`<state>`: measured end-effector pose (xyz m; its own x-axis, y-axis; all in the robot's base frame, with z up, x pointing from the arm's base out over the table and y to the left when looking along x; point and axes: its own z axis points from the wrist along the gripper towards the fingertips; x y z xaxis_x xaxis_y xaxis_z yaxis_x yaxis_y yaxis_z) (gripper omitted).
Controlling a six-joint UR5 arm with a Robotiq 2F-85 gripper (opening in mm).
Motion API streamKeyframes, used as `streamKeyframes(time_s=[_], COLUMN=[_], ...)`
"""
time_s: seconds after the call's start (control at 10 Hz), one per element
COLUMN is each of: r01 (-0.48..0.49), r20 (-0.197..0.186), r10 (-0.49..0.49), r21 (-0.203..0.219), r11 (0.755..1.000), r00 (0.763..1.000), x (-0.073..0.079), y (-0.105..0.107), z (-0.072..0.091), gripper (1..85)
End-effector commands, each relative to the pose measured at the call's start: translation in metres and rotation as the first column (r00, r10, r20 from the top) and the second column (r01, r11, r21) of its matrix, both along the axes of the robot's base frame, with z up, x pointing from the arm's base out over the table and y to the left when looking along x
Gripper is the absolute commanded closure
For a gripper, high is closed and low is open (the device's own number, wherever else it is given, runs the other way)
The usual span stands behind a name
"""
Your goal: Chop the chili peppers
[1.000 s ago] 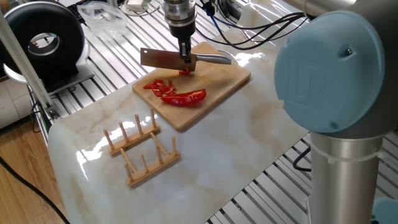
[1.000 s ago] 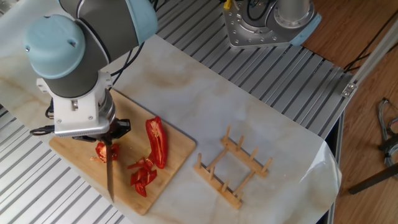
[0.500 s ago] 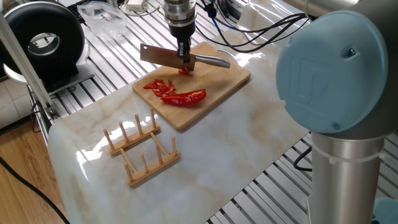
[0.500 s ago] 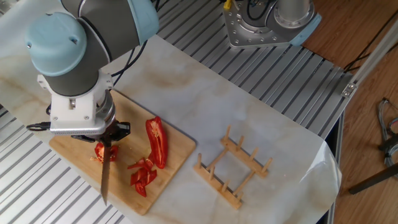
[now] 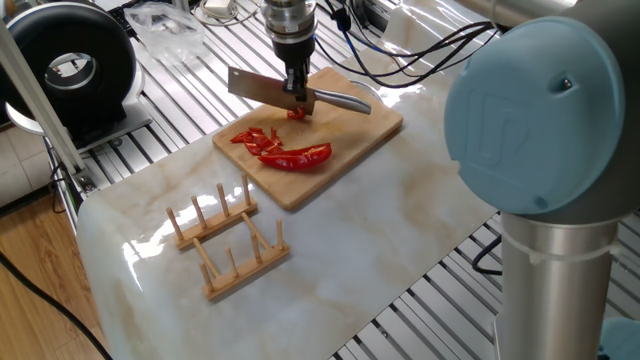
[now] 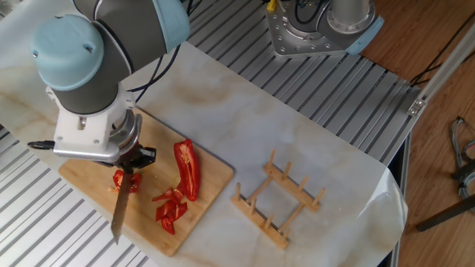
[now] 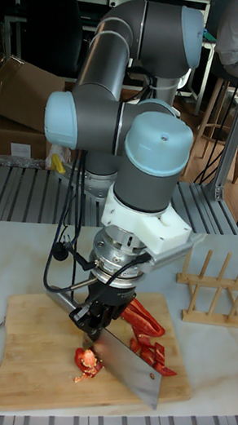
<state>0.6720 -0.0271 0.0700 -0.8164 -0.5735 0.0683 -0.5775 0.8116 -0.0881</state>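
The tool (image 5: pixel 297 97) (pinching a cleaver (image 5: pixel 262 88)) hangs over the chili peppers (image 5: pixel 283 149).

Two fixed views look down from opposite sides; tall view faces low.

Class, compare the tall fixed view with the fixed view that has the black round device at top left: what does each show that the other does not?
Only the tall view shows the shelving behind the arm. Only the other shows the black round device. Both show the cutting board, chili peppers, wooden rack and the pincer shut on the cleaver.
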Motion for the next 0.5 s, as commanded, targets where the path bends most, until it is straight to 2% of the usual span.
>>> streamKeyframes(time_s=[0.0, 0.2, 0.4], r01=[0.071, 0.122, 0.177], r20=[0.009, 0.039, 0.039], r10=[-0.071, -0.121, -0.176], r21=[0.004, -0.024, -0.024], r11=[0.997, 0.992, 0.984], r00=[0.997, 0.992, 0.984], x=[0.0011, 0.0081, 0.0081], y=[0.0020, -0.0001, 0.0032], z=[0.0028, 0.0080, 0.0081], gripper=[84.3, 84.3, 84.3])
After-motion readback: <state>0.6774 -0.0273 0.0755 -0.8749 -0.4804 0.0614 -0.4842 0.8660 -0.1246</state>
